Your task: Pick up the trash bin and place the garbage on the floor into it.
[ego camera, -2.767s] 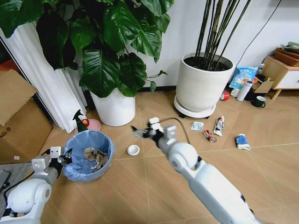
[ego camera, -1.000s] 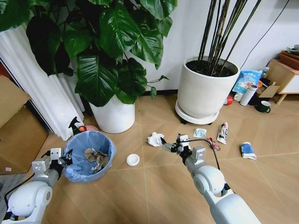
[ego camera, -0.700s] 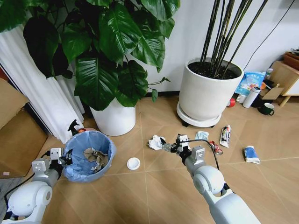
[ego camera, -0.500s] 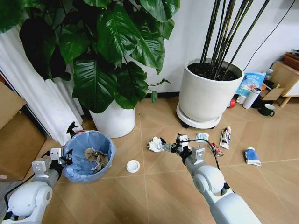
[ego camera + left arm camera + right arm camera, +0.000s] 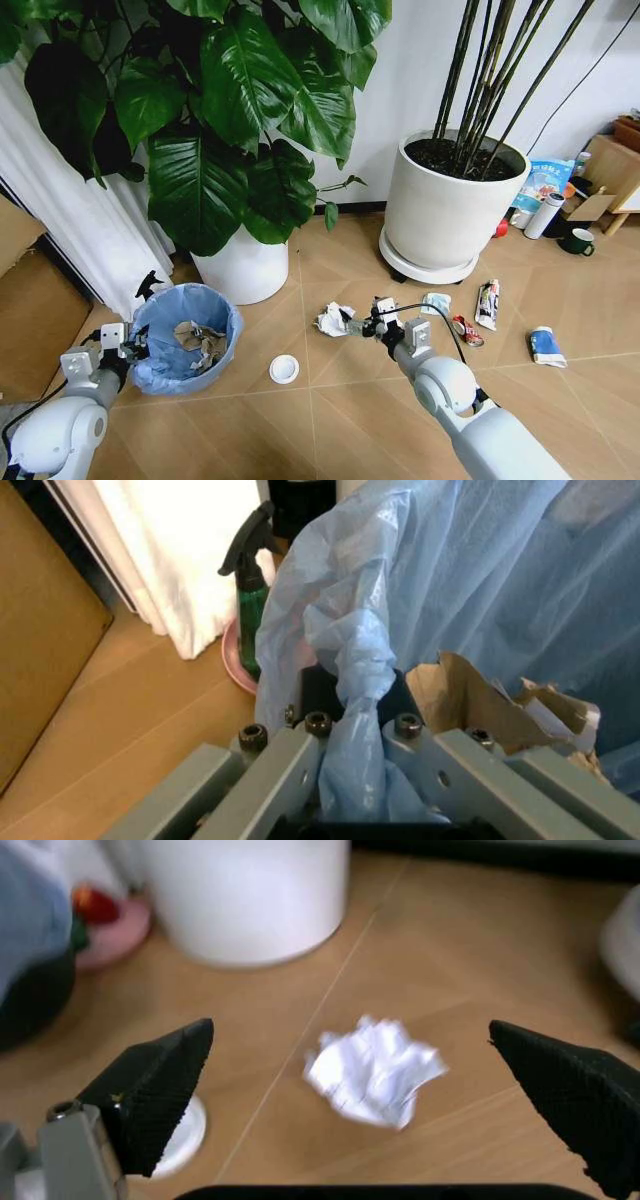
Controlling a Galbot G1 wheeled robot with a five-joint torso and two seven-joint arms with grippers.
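Blue-bagged trash bin (image 5: 183,338) sits low left, right gripper (image 5: 352,323) beside crumpled paper (image 5: 332,320). Left gripper (image 5: 345,757) pinches the bag rim; thin plastic might slip. Right gripper's spread jaws frame the paper (image 5: 373,1069) loosely; closing high could miss.
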